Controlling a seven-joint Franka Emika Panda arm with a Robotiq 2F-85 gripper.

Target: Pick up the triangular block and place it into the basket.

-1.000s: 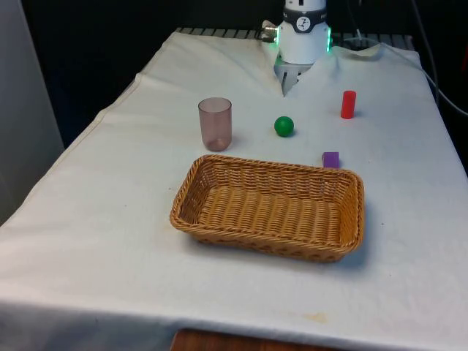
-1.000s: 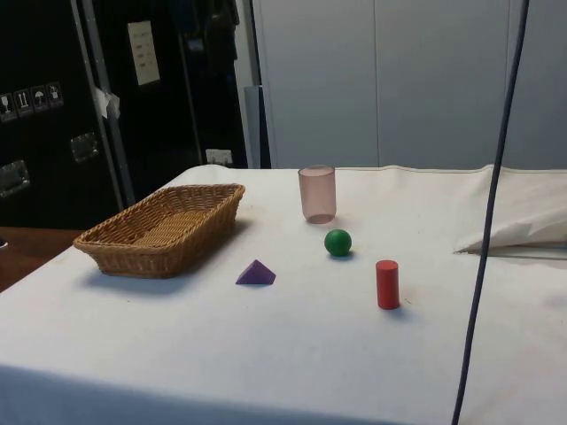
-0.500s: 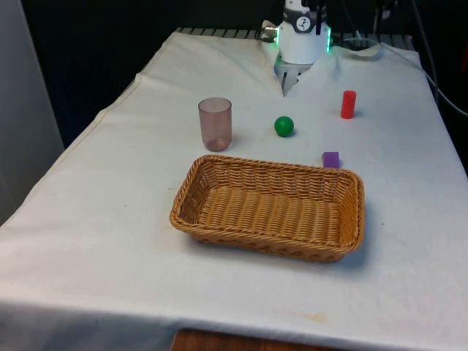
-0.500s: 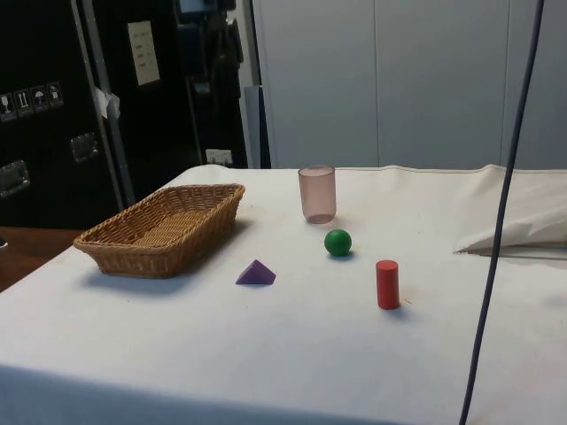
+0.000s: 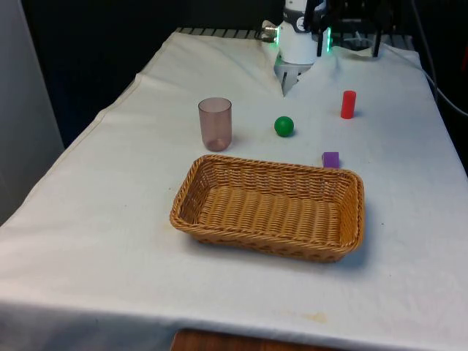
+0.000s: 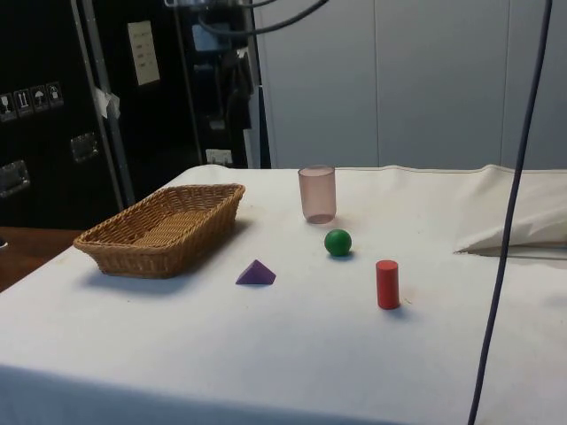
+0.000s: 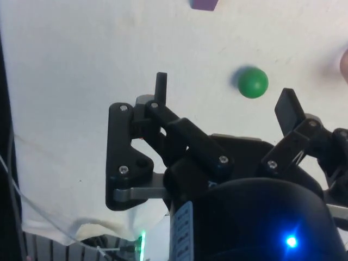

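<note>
The purple triangular block [image 5: 330, 159] lies on the cloth just behind the basket's far right corner, and it is also in the side view [image 6: 256, 273] and the wrist view [image 7: 204, 4]. The wicker basket [image 5: 191, 219] stands mid-table with nothing in it [image 6: 142, 261]. My black gripper [image 7: 224, 97] hangs open high above the table's far end, nothing between its fingers [image 7: 160, 87]. In the front view the gripper [image 5: 349, 20] sits at the top edge, well behind the block. From the side the gripper [image 6: 221, 66] is a dark shape against the cabinets.
A translucent pink cup [image 5: 215, 123] stands behind the basket's left corner. A green ball [image 5: 284, 126] and a red cylinder [image 5: 348, 104] sit farther back, between block and robot. A dark cable [image 6: 514, 204] hangs down the side view's right.
The gripper has come down and forward into the front view's top and the side view's upper left. The block, basket and other objects have not moved.
</note>
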